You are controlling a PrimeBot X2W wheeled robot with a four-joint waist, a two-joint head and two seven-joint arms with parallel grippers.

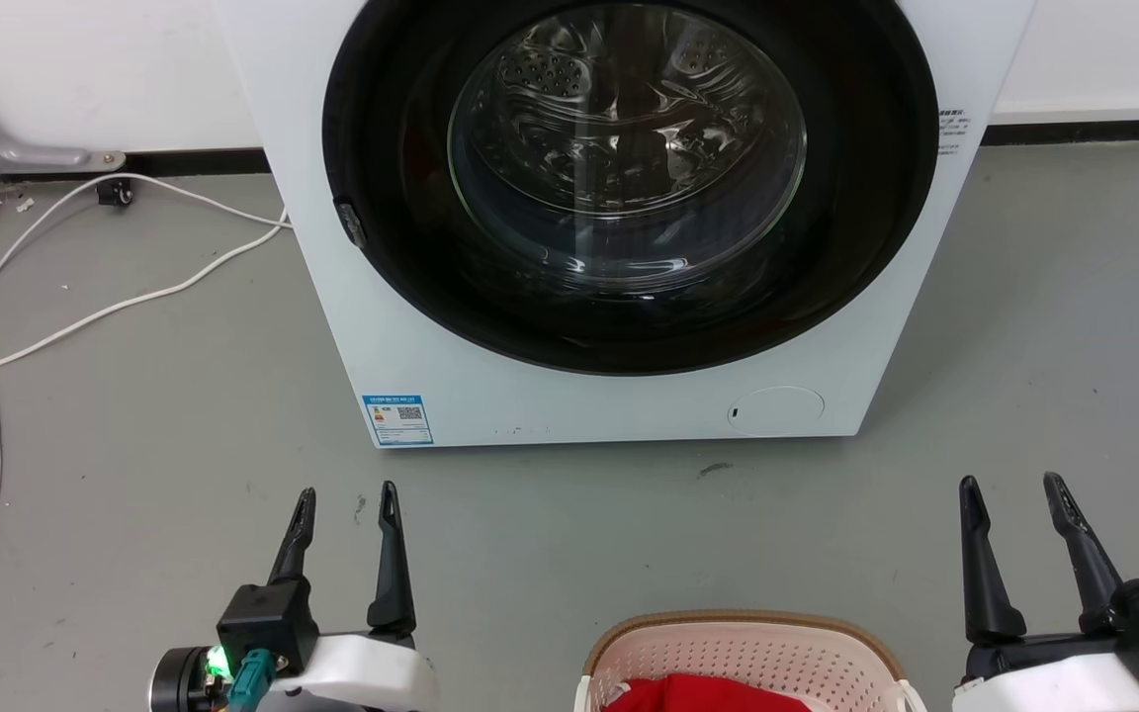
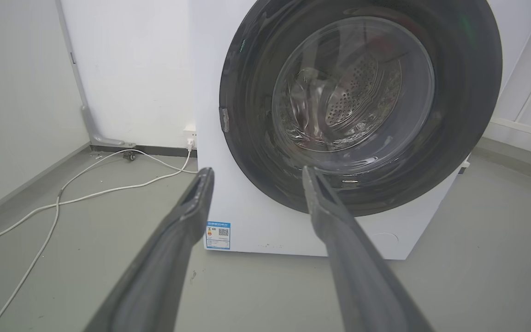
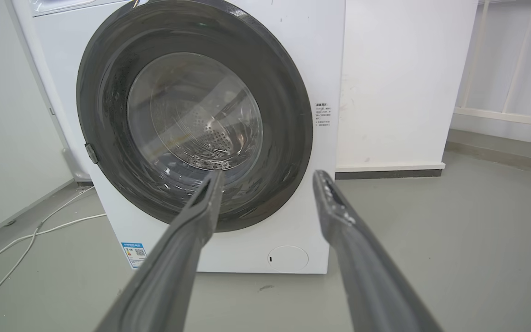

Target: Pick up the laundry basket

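On the far left of the head view, a white cord (image 1: 95, 314) snakes over the grey floor (image 1: 184, 445). Next comes the L claw (image 1: 348, 489), low down. Its 2 dark fingers are spread apart w/ nothing between them, tips pointing at the washer. A small blue sticker (image 1: 397, 419) sits on the btm left corner of the big white washer (image 1: 619, 400), & its round glass door (image 1: 626, 158) is closed. Further right, at the btm edge & partly cut off, is the laundry basket (image 1: 743, 653), in front of the washer & apart from it, w/ something red (image 1: 708, 695) inside. It sits between the 2 claws, closer to the R one. Far right, the R claw (image 1: 1011, 480) is spread apart too, holding nothing.
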